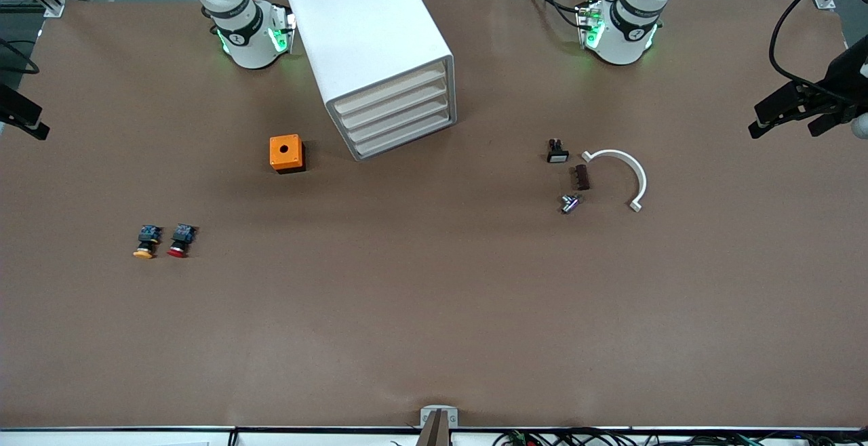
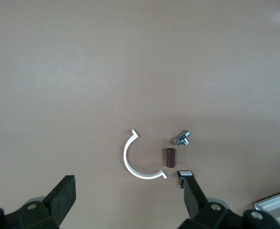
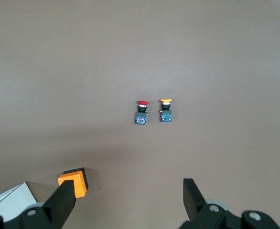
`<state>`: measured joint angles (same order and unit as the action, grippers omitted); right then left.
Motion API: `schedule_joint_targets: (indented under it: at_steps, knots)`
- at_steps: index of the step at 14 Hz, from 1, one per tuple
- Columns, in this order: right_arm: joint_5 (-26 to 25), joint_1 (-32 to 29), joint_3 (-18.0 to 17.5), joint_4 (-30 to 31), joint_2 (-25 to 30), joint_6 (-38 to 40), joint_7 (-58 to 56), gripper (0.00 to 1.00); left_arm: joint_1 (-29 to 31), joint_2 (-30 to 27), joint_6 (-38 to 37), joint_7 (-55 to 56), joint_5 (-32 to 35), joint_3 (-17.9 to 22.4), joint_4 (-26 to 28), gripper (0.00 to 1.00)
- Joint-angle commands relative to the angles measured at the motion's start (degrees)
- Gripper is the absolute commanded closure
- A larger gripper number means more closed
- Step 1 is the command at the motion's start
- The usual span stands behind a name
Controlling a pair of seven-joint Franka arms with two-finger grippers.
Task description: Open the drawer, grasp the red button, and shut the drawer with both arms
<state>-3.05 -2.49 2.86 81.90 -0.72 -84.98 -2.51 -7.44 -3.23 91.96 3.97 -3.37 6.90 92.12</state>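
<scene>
button [image 1: 180, 240] lies cap toward camera

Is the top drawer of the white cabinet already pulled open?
No, the top drawer sits flush with the three drawers under it in the white cabinet.

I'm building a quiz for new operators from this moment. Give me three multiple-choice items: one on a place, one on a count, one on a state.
1. Where is the red-capped button?
A. In the top drawer
B. On the table beside the orange-capped button
C. On the orange cube

2. How many drawers does the white cabinet have?
A. Two
B. Four
C. Six

3. What is the state of the top drawer?
A. Closed
B. Pulled fully out
C. Removed

Answers:
1 B, the two buttons lie side by side toward the right arm's end.
2 B, four fronts stack on its face.
3 A, it sits flush with the others.
</scene>
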Motion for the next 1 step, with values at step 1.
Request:
schedule_joint_targets:
  at_steps: [1]
  knots:
    - [0.07,-0.41,-0.31,-1.48,-0.6,3.67,-0.83,0.0,0.23,0.59,-1.26,0.43,1.17,-0.49,-1.42,0.0]
